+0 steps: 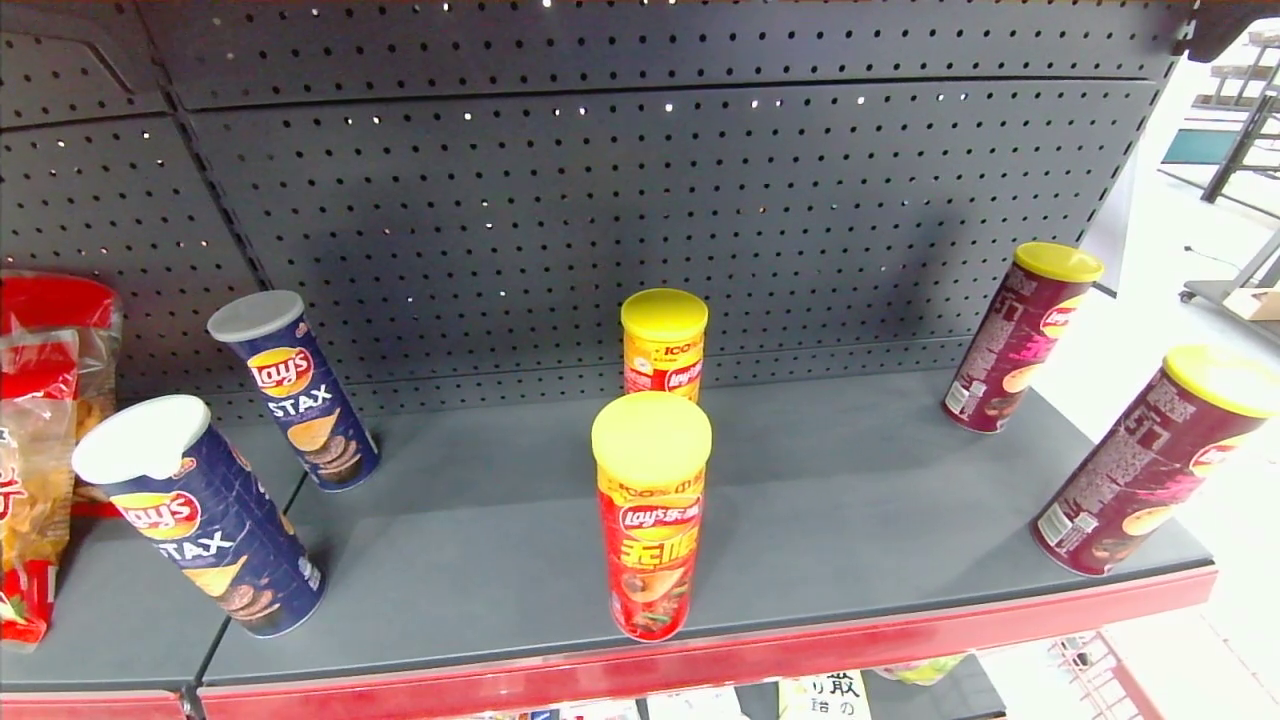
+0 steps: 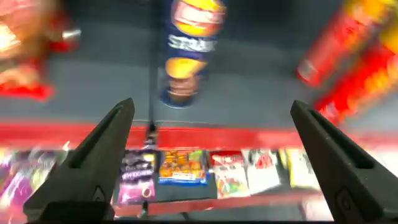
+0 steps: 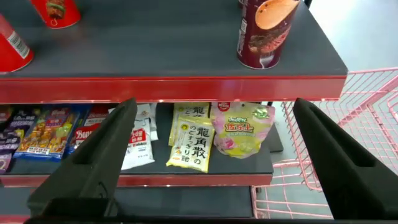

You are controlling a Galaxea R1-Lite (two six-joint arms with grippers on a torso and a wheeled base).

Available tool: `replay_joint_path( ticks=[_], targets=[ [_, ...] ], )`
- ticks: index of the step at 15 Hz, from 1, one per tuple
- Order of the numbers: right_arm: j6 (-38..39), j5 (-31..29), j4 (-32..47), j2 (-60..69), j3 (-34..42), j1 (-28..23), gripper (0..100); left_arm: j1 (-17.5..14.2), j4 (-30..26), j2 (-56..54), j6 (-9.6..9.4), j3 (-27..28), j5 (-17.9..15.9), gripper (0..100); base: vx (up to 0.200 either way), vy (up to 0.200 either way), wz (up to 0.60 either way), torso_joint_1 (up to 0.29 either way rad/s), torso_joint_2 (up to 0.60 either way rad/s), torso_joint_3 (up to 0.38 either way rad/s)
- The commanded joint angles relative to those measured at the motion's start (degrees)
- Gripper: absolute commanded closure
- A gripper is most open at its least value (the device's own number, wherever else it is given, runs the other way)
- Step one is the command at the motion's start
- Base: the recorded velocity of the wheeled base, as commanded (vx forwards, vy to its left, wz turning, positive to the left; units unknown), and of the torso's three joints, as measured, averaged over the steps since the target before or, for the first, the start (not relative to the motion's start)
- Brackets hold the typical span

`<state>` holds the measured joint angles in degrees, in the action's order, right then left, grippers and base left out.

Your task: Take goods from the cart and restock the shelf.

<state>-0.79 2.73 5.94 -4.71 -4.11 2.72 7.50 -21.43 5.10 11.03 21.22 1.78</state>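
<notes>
Shelf: a dark grey shelf (image 1: 830,500) with a red front edge, backed by a perforated pegboard (image 1: 600,200).
Blue cans: the near blue can (image 1: 205,520) stands at the left front on its base. The far blue can (image 1: 300,390) stands behind it, a little to the right and close to the pegboard. Both have pale lids and stand apart from each other.
Red cans: the near red can (image 1: 650,520) stands mid-shelf just behind the red edge. The far red can (image 1: 664,345) stands straight behind it against the pegboard. Both have yellow lids.
Maroon cans: the far maroon can (image 1: 1015,340) stands at the right rear. The near maroon can (image 1: 1150,465) stands at the right front corner, close to the edge. They are well apart.
Snack bags: red and clear snack bags (image 1: 40,450) stand at the far left, beside the near blue can.
Cart: a pink wire cart (image 3: 367,124) sits to the right of the shelving, lower than the can shelf.
Lower shelf: the lower shelf (image 3: 267,165) holds a row of small packets (image 3: 193,134).
Left gripper: the left gripper (image 2: 211,104) is in front of the red edge on the left side, facing the near blue can. Its fingers are spread wide.
Right gripper: the right gripper (image 3: 214,101) is in front of the red edge near the right end, facing the lower shelf. Its fingers are spread wide, with the near maroon can above.
</notes>
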Motion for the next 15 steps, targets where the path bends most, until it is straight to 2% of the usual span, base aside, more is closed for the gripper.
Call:
replay_joint_path(
  ticks=[1, 2, 3, 5, 7, 9, 10, 11, 12, 13, 14, 15],
  targets=[
    [0.1, -0.4, 0.0, 0.0, 0.0, 0.0, 0, 0.0, 2.2, 0.4, -6.73, -5.7, -0.3, 0, 0.0, 0.0, 0.0, 0.0, 0.0, 0.0],
    [-0.2, -0.6, 0.0, 0.0, 0.0, -0.1, 0, 0.1, 2.4, 0.4, -9.71, -7.5, 2.2, 0, 0.0, 0.0, 0.0, 0.0, 0.0, 0.0],
    [-0.4, -0.6, 0.0, 0.0, 0.0, -0.1, 0, 0.0, 5.7, 0.4, -10.42, -10.8, 6.5, 0, 0.0, 0.0, 0.0, 0.0, 0.0, 0.0],
    [-0.4, -0.7, 0.0, 0.1, 0.0, -0.1, 0, 0.0, 12.1, 0.7, -10.51, -15.9, 16.2, 0, 0.0, 0.0, 0.0, 0.0, 0.0, 0.0],
    [-0.4, -0.6, 0.0, 0.0, 0.0, -0.1, 0, -2.1, 12.3, 0.5, -10.42, -15.9, 17.8, 0, 0.0, 0.0, 0.0, 0.0, 0.0, 0.0],
    [-0.4, -0.4, 0.0, 0.1, 0.0, -0.1, 0, -8.0, 12.2, 1.3, -9.54, -15.8, 17.9, 0, 0.0, 0.0, 0.0, 0.0, 0.0, 0.0],
    [-0.4, -0.4, 0.0, 0.0, 0.0, -0.1, 0, -10.3, 12.2, 1.5, -8.75, -15.8, 17.3, 0, 0.0, 0.0, 0.0, 0.0, 0.0, 0.0],
    [-0.3, -0.4, 0.0, 0.0, 0.0, -0.1, 0, -9.3, 12.2, -0.5, -8.57, -15.8, 14.6, 0, 0.0, 0.0, 0.0, 0.0, 0.0, 0.0],
    [-0.2, -0.4, 0.0, 0.1, 0.0, -0.1, 0, -7.1, 12.4, -3.6, -8.57, -16.0, 10.8, 0, 0.0, 0.0, 0.0, 0.0, 0.0, 0.0],
    [-0.2, -0.4, 0.0, 0.0, 0.0, -0.1, 0, -7.1, 13.7, -5.1, -8.22, -16.7, 2.3, 0, 0.0, 0.0, 0.0, 0.0, 0.0, 0.0],
    [-0.2, -0.4, 0.0, 0.0, 0.0, -0.1, 0, -7.1, 15.7, -5.1, -7.78, -17.5, -1.3, 0, 0.0, 0.0, 0.0, 0.0, 0.0, 0.0],
    [-0.1, -0.4, 0.0, 0.1, 0.0, -0.1, 0, -7.1, 17.0, -5.1, -8.13, -18.1, -4.2, 0, 0.0, 0.0, 0.0, 0.0, 0.0, 0.0]
  ],
)
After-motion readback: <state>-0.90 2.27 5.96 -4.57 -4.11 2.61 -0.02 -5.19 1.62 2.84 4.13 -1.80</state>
